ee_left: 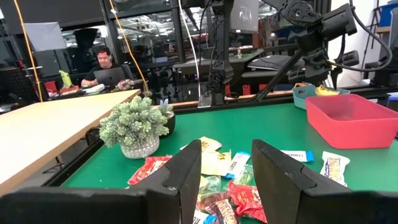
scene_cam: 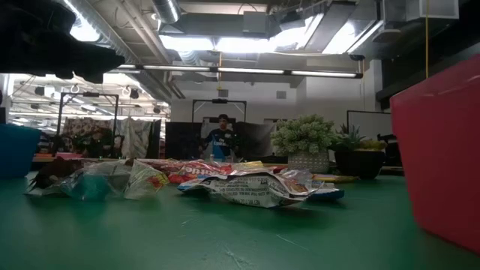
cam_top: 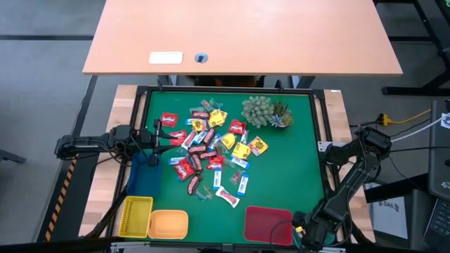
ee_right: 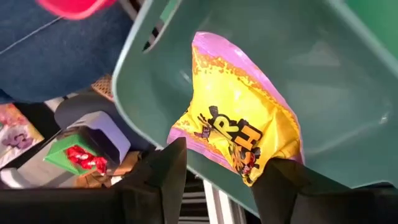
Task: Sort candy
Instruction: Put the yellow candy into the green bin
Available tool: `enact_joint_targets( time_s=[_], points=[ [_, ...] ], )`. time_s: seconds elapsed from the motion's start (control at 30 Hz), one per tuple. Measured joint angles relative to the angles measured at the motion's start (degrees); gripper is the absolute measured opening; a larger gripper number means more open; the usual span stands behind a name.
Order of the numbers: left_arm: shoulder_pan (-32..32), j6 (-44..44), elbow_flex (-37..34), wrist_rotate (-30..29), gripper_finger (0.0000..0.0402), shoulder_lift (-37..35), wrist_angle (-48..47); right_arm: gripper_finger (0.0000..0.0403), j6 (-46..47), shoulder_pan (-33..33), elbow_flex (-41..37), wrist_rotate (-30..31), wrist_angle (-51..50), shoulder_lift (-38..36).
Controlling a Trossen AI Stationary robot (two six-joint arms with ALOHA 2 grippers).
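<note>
Your right gripper (ee_right: 214,171), at the table's near right corner beside the red tray (cam_top: 267,223), has its fingers spread around a yellow candy packet (ee_right: 239,124) over a teal bin (ee_right: 348,68). Your left gripper (ee_left: 227,177), fingers apart and empty, faces the candy pile (cam_top: 207,147) mid-mat.

Only "R" and "H" read on the yellow candy wrapper (ee_right: 239,118).

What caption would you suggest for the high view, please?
Left gripper open beside mixed wrapped candy on green mat; right gripper beyond red tray.
</note>
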Motion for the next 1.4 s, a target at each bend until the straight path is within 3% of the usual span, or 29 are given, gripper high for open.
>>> enact_joint_targets(
  time_s=[0.27, 0.63, 0.8, 0.93, 1.4],
  points=[
    [0.01, -0.01, 0.00, -0.01, 0.0128, -0.02, -0.02, 0.0175, -0.03, 0.00, 0.00, 0.51, -1.55, 0.00],
    [0.00, -0.01, 0.02, -0.01, 0.0128, -0.01, -0.01, 0.0336, -1.35, -0.22, -0.02, -1.61, -6.58, 0.00],
    [0.01, -0.01, 0.02, -0.09, 0.0128, -0.02, 0.01, 0.0379, 1.29, -1.76, 0.00, -5.28, -15.38, -0.27],
    [0.01, -1.43, 0.00, -1.25, 0.0128, 0.00, 1.48, 0.0394, 0.82, -2.01, 0.00, -3.39, -18.26, -1.83],
    [-0.03, -7.04, 0.00, -0.84, 0.0128, 0.00, 5.75, 0.0395, 4.30, -1.86, 0.02, -7.25, -27.48, -3.82]
  ],
)
